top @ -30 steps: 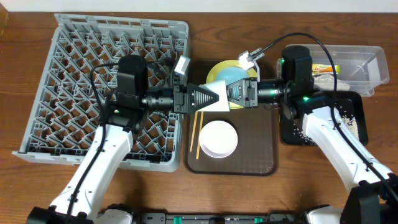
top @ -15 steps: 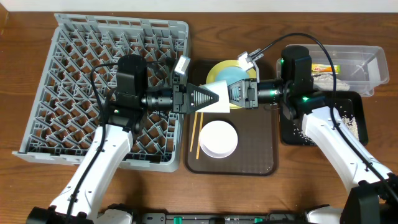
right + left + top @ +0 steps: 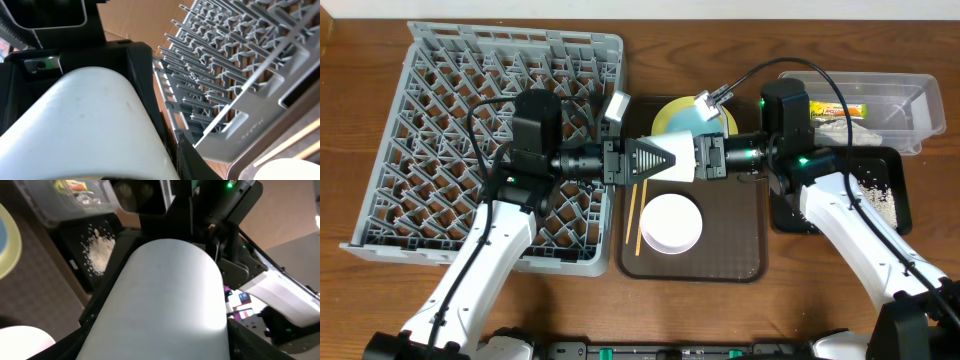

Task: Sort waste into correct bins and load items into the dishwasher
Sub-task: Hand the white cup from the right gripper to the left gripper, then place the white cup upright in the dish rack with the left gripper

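A small white cup (image 3: 680, 160) hangs above the brown serving tray (image 3: 730, 240), between my two grippers. My left gripper (image 3: 662, 160) closes round it from the left, and my right gripper (image 3: 704, 158) holds its other end. The cup fills the left wrist view (image 3: 165, 305) and the right wrist view (image 3: 75, 125). Behind them sit the yellow plate (image 3: 663, 115) and the light blue bowl (image 3: 692, 122). The pale bowl (image 3: 670, 222) and the chopsticks (image 3: 635, 215) lie on the tray. The grey dish rack (image 3: 450, 120) stands at the left.
The clear tub (image 3: 910, 95) at the back right holds the snack wrapper (image 3: 842, 110) and a white paper scrap (image 3: 845, 128). The black tray (image 3: 785, 215) in front of it holds rice scraps (image 3: 875, 195).
My right arm has shifted a little to the left, bringing its gripper closer to the left gripper. The left arm and the cup have stayed almost still.
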